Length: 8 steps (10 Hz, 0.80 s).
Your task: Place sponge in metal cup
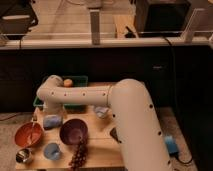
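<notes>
We find the gripper (51,113) at the left of the wooden worktop (100,150). It hangs from the downturned end of the white arm (85,95), directly above the small light-blue rectangular sponge (51,122). The wrist hides most of it, but as far as we can judge its fingers stand apart and hold nothing. The sponge lies flat on the worktop, between the orange round bowl (28,134) on its left and the purple round bowl (73,131) on its right.

The small shiny metal cup (23,155) stands upright at the front left corner, just in front of the orange bowl and well apart from the sponge. Beside it to the right is a light-blue round plastic cup (52,150). A dark bunch of grapes (79,152) lies in front of the purple bowl. Behind the arm sits a green tray (79,79) with an orange fruit (67,82) in it.
</notes>
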Available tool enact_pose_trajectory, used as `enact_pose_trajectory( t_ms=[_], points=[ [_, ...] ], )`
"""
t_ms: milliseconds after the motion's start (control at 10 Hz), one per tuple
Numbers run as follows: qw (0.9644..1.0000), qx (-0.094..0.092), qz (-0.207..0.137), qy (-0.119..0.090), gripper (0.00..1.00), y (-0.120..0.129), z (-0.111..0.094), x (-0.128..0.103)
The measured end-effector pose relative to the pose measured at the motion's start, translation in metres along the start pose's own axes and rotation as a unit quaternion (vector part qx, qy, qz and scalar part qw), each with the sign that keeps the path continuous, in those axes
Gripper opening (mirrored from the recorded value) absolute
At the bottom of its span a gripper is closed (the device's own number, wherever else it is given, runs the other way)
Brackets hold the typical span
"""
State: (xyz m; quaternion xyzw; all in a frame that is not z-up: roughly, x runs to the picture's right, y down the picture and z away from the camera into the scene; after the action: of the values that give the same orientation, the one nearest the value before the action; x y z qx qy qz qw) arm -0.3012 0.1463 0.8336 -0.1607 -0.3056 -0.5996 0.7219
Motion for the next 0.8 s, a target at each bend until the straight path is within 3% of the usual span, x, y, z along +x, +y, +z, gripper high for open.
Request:
enact_pose_trajectory(
  t_ms=[200,300,400,600,700,800],
  points=[
    [0.9983,-0.001,0.057,0.008,0.8,-0.004,0.007,0.001],
    [0.9927,-0.006,0.119,0.016,0.8,-0.008,0.009,0.001],
    [0.9832,-0.012,0.181,0.02,0.8,-0.01,0.01,0.001],
    [0.9548,-0.05,0.293,0.015,0.8,-0.016,0.012,0.001],
    [0.9418,-0.07,0.329,0.0,0.8,-0.018,0.013,-0.002],
    [0.934,-0.08,0.348,-0.02,0.8,-0.017,0.014,-0.002]
  ],
)
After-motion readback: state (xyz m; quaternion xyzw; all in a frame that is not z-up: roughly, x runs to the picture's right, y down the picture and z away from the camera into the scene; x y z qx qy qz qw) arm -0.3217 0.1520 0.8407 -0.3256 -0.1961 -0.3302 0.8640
